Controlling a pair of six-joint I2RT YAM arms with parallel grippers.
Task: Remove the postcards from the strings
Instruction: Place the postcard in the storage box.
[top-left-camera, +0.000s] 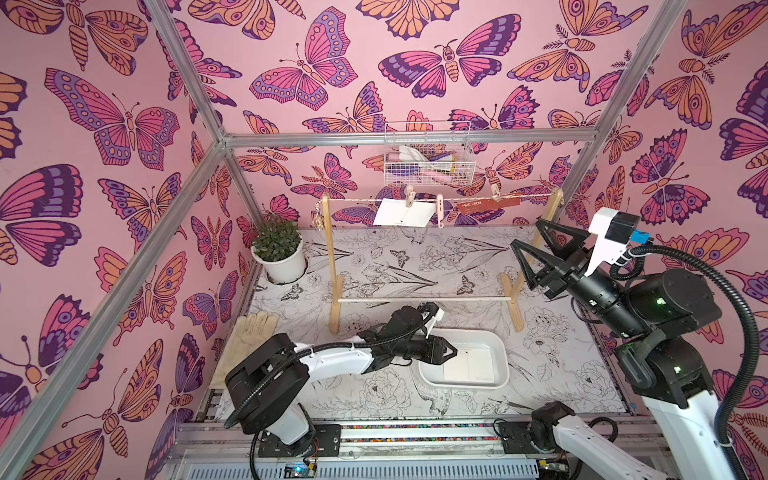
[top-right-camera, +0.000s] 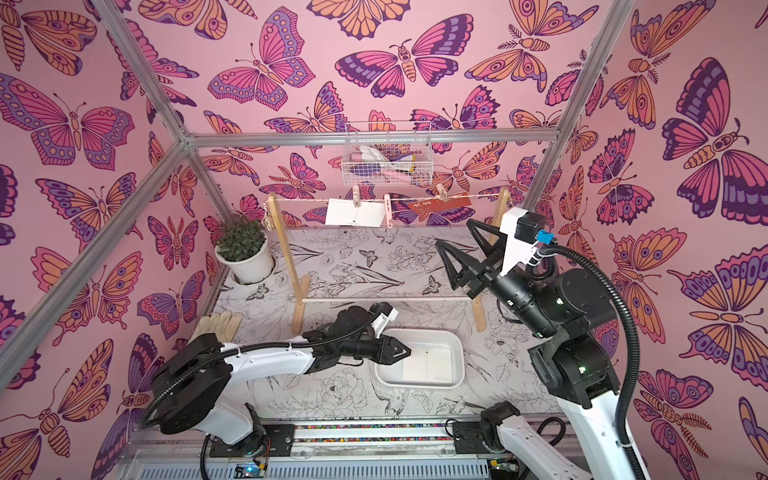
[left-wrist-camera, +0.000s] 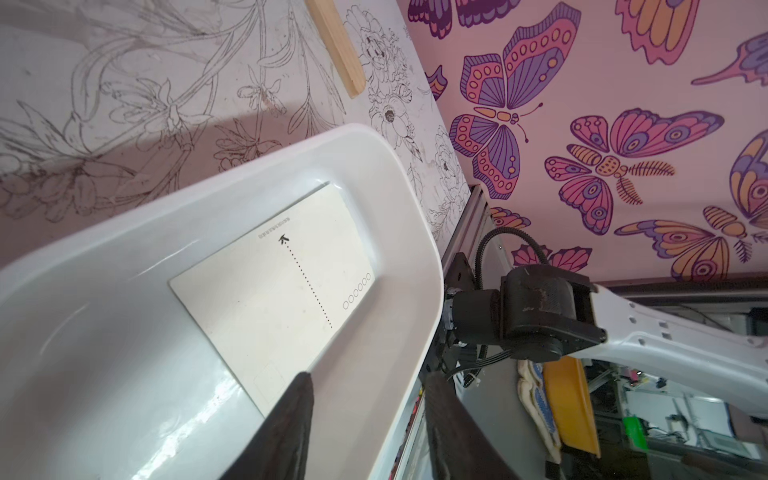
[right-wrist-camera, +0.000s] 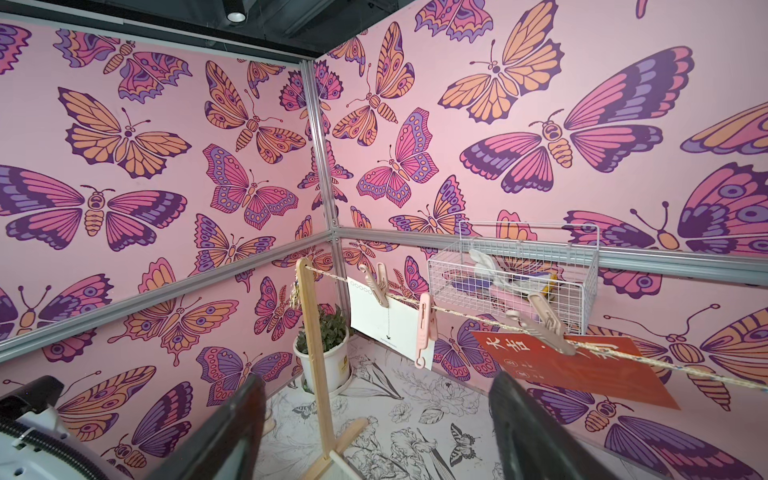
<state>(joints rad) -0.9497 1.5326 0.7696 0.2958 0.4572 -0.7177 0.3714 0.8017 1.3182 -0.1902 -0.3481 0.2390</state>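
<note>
A pale string (top-left-camera: 361, 200) runs along the top of the wooden rack (top-left-camera: 330, 257). A white postcard (top-left-camera: 401, 214) and a red postcard (top-left-camera: 488, 206) hang from it by pinkish clothespins (top-left-camera: 410, 196). Another white postcard (left-wrist-camera: 270, 299) lies flat in the white tray (top-left-camera: 503, 353). My left gripper (left-wrist-camera: 369, 376) hovers over the tray's left end, open, with nothing between its fingers. My right gripper (top-left-camera: 527, 233) is open and empty beside the rack's right post, below the red postcard (right-wrist-camera: 573, 370).
A potted plant (top-left-camera: 280, 253) stands in the back left corner. A wire basket (top-left-camera: 428, 160) hangs on the back wall above the rack. Tan gloves (top-left-camera: 245, 340) lie at the table's left edge. A third clothespin (top-left-camera: 439, 210) dangles between the cards.
</note>
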